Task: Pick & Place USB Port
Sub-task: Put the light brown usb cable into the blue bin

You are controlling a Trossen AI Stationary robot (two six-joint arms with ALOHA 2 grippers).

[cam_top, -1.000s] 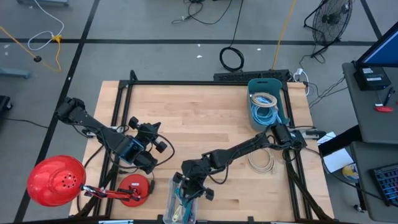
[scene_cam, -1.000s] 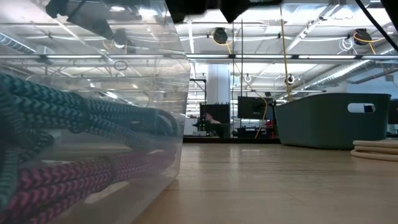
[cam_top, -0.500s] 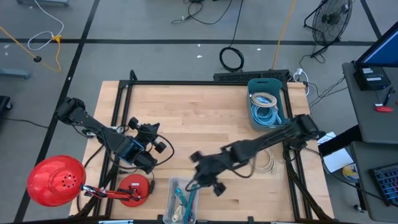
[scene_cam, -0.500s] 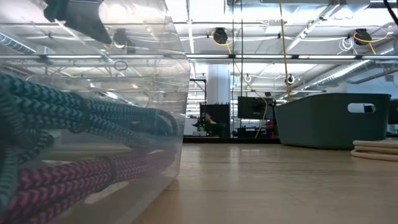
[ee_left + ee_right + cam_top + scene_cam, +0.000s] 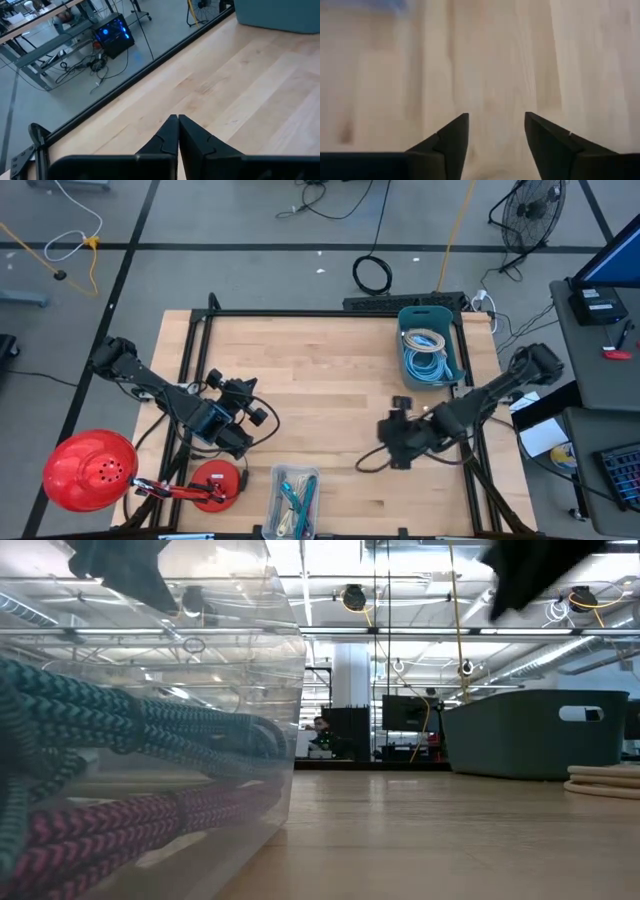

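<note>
Since no separate USB port can be made out, the braided cables [image 5: 297, 498] in the clear container [image 5: 281, 480] are taken as the task's thing. They are coiled together, teal over pink, at the near edge of the table [image 5: 320, 380]. More cables are seen in the blue bin [image 5: 404, 330] at the far right.

Seen from above, the container is located at about 8 o'clock from the right gripper [image 5: 390, 445] and well apart from it; the blue bin is located at about 1 o'clock. The right gripper is held over bare wood with its fingers spread and nothing between them. The left gripper [image 5: 238, 440] is parked at about 11 o'clock from the container, fingers pressed together and empty.

The following faults are judged possible:
- Several tangled cables may be lifted at once if one loop is grasped.
- The light container may be dragged or tipped by a snagged cable.
- The wrong bin may be approached, as the target is ambiguous.
</note>
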